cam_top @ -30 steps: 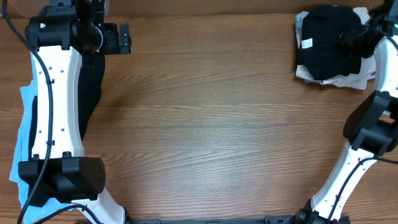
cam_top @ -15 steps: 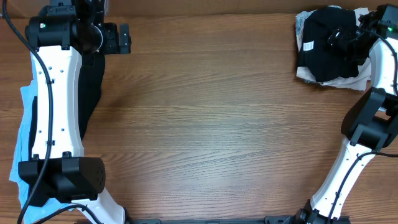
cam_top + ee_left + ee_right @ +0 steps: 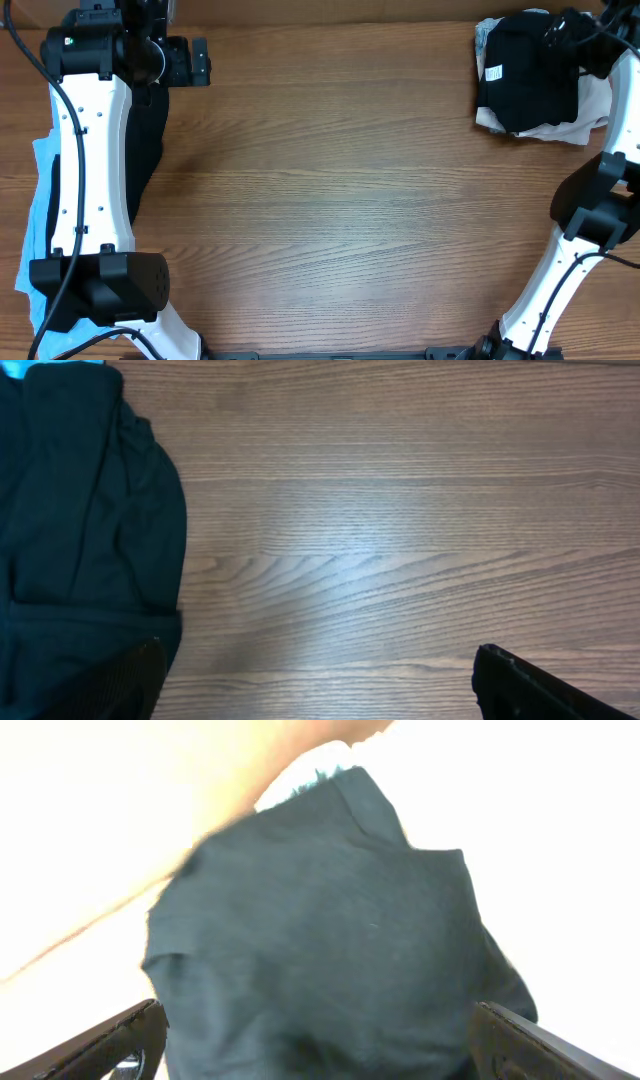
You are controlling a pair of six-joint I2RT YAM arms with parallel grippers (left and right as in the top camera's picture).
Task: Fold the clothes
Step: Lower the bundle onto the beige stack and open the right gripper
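Two arms: one white arm runs down each side of the wooden table (image 3: 330, 200), with garments lying at both ends.
Far left edge: a pale blue garment (image 3: 28, 235) lies flat, partly hidden under the left arm.
Beside it: a black garment (image 3: 152, 130) lies spread out just right of the blue one, its rounded edge resting on the bare wood; the left wrist view shows it loose and creased (image 3: 80, 530).
Left gripper (image 3: 203, 62): at the far left corner, just past the top end of the black garment. In the wrist view its fingers stand wide apart at the lower corners (image 3: 315, 685), nothing between them but wood. The left fingertip sits next to the garment's hem; whether they touch cannot be told.
Middle: plain wood grain, with a soft glare patch in the left wrist view.
Far right corner: a folded black top (image 3: 525, 80) sits on a pile, its small white label (image 3: 493, 71) at the left edge.
Under it: a beige piece (image 3: 555, 130) shows along the lower and right sides.
Right gripper (image 3: 568, 35): over the upper right part of the black top. The wrist view has its fingers spread wide (image 3: 320, 1050), dark fabric (image 3: 330, 940) filling the space ahead of them. Contact cannot be judged, and the background there is washed out.
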